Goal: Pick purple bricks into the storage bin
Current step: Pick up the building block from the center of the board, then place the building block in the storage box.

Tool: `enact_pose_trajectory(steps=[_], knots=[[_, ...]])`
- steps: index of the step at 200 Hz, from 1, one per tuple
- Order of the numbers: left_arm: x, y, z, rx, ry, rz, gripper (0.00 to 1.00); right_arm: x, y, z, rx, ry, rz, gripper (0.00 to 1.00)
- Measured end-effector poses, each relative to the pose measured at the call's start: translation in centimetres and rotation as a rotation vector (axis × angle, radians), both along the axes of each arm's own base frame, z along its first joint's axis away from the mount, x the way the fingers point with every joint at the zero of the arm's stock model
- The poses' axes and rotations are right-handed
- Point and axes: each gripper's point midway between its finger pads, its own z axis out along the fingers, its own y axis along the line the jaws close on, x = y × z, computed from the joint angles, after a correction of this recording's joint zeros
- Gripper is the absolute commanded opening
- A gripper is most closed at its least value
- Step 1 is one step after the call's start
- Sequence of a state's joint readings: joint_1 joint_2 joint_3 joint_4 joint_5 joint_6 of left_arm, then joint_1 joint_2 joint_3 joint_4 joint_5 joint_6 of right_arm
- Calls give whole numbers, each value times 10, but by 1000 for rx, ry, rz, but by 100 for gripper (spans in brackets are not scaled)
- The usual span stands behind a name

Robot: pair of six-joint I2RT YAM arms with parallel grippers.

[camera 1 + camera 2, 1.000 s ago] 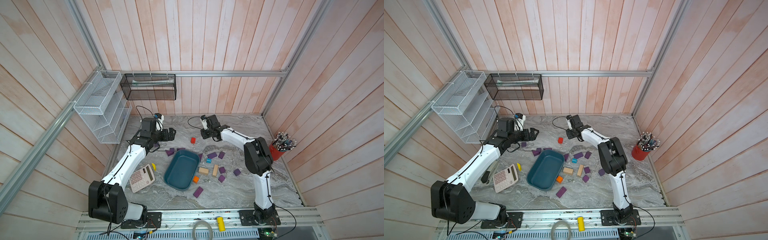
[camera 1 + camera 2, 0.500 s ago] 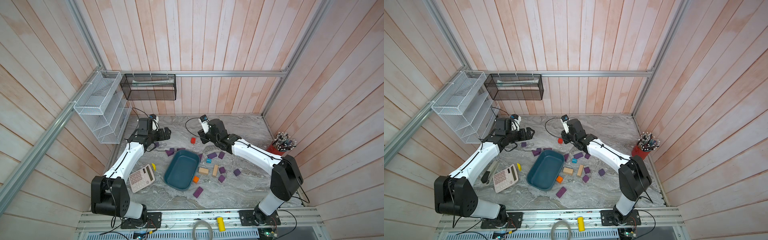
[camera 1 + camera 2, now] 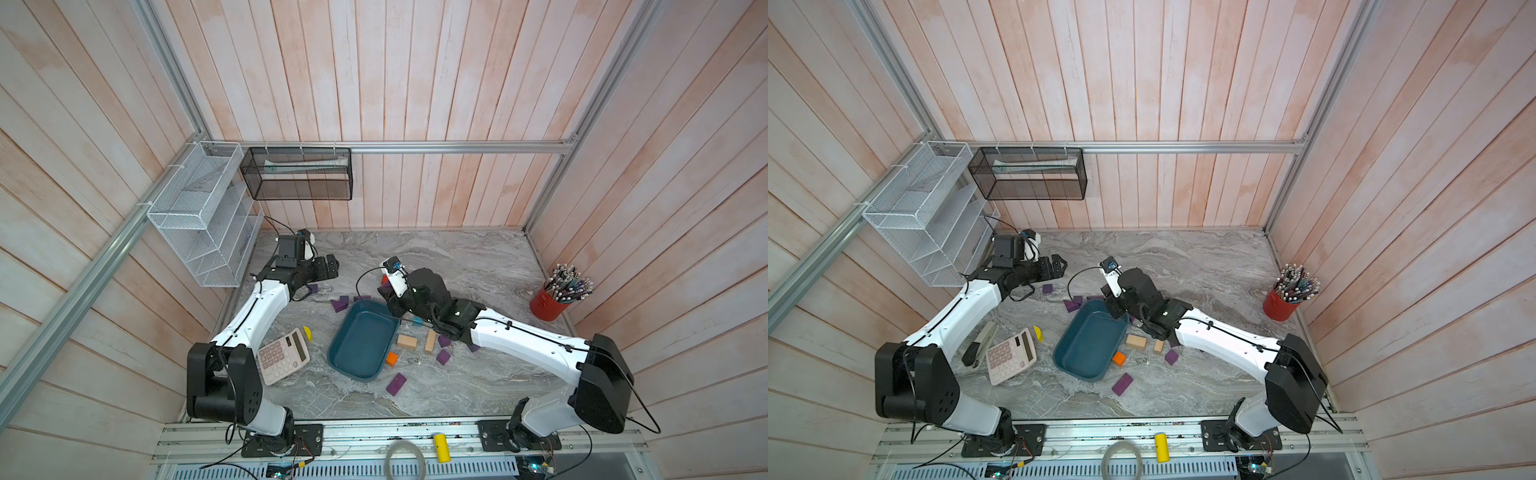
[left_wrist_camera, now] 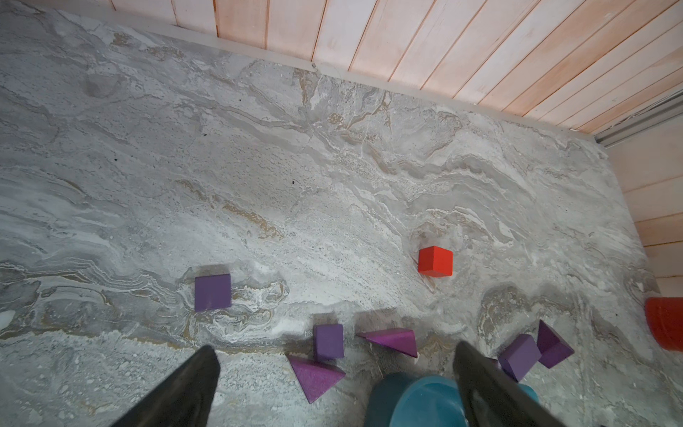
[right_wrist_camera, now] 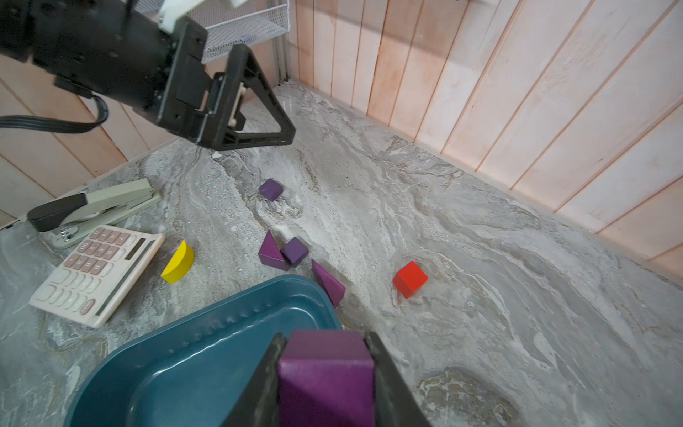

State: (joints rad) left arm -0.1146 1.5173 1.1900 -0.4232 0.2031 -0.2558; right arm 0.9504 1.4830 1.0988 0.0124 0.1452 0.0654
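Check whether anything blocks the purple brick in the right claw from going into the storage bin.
Nothing visible does. The right claw grips the purple brick at the corner rim of the storage bin, whose floor shows bare. The nearest purple wedge lies outside the rim on the table.

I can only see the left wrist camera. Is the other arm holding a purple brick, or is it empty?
Observer: It has one. In the right wrist view, the right gripper has its jaws shut on a purple brick.
Operator: Where is it? Is it close to the blue bin?
Observer: Yes. In both top views it hangs at the back corner of the storage bin, right by the rim.
Operator: Are there any bricks inside the bin already?
Observer: No. Both top views show most of the inside of the bin, and nothing is lying there.
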Motion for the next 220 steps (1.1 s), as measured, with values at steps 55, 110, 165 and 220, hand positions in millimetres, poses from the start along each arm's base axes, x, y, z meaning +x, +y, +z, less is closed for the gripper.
enact_pose_trajectory(steps=[55,110,165,220], knots=[[2,0,-10,4,30,2,100,-34,32,-30,-31,37,94,23],[4,0,-20,6,61,4,100,-42,53,-85,-102,92,145,23],[4,1,-24,11,79,13,100,-42,58,-158,-236,160,168,23],[6,6,-31,29,98,33,100,-37,69,-188,-291,176,186,23]])
